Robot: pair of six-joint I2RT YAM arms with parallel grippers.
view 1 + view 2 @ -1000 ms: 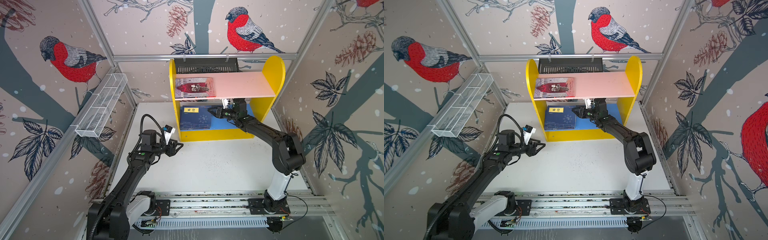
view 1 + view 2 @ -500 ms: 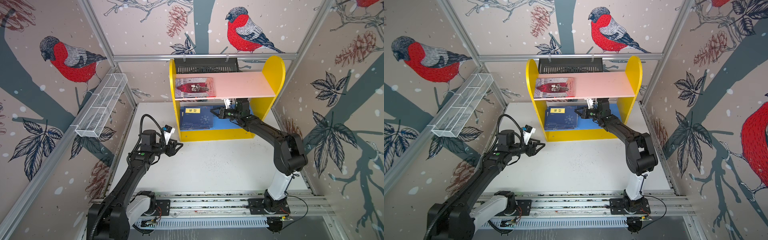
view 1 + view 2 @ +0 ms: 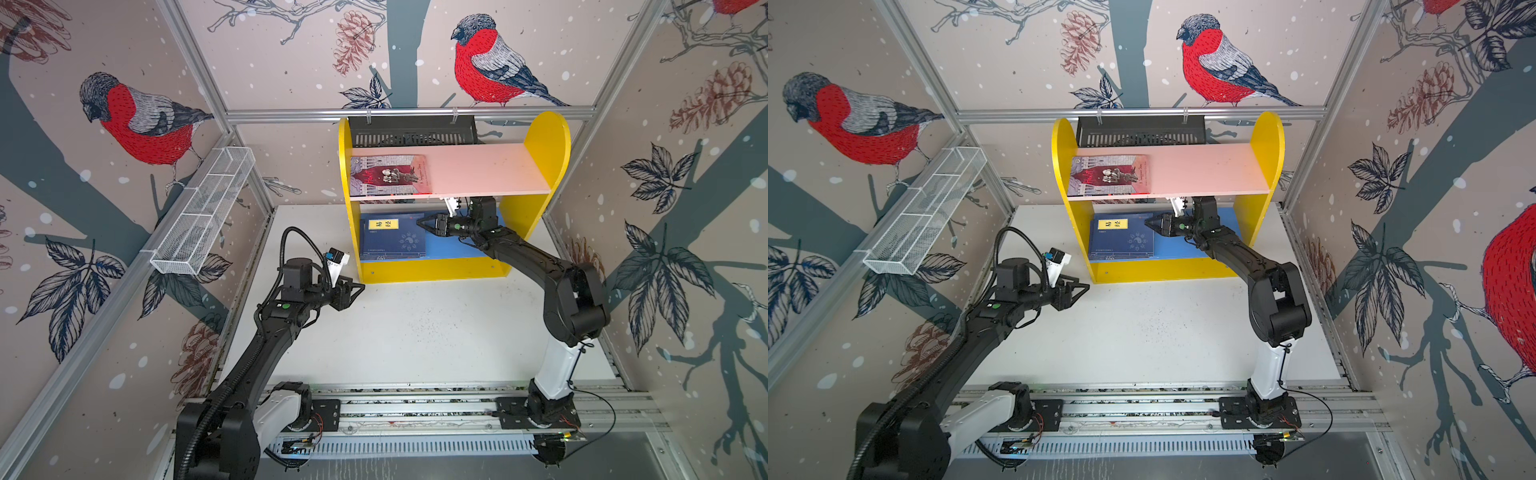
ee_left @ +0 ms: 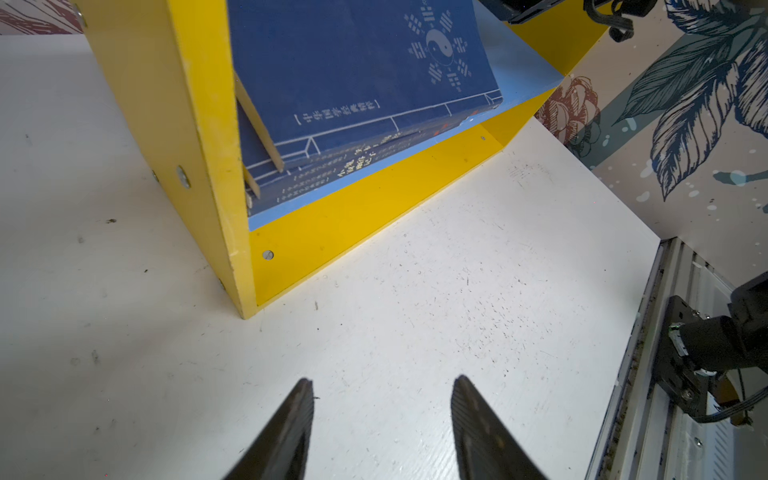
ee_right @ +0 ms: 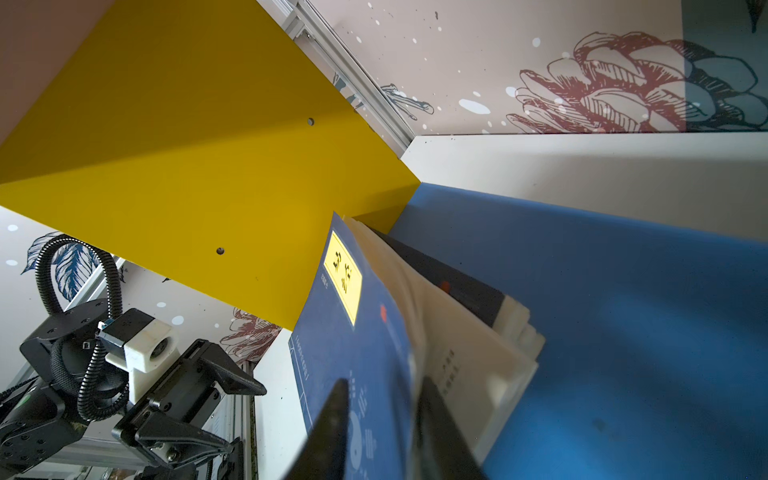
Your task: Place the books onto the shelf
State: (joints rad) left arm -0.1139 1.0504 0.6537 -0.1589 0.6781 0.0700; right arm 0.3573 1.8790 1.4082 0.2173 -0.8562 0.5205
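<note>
Little differs from a second ago: the left arm stands in the same spot, and the right tool is still under the pink board at the right edge of the navy stack.

One white wire basket (image 3: 199,216) hangs on the left wall. The left tool (image 3: 360,286) hovers well above the table (image 3: 415,332) near the shelf's left front corner. Its fingers are spread, with nothing between them.

The one yellow shelf (image 3: 432,270) has two boards. On the pink board (image 3: 478,170), at its left end, lies one red-and-grey book (image 3: 388,174). On the blue board (image 3: 457,249), against the left side panel, lies the stack of navy books (image 3: 392,239). At least three show; the exact count I cannot tell. One black slotted tray (image 3: 411,131) hangs behind the shelf.

The right tool (image 5: 382,386) has its fingers a little apart, straddling the free edge of the top navy book (image 5: 353,345), which is lifted off the one below.

The table is white and speckled with scuffs. The walls carry bullfinch wallpaper (image 3: 137,120) and are framed by aluminium rails (image 3: 407,113).
</note>
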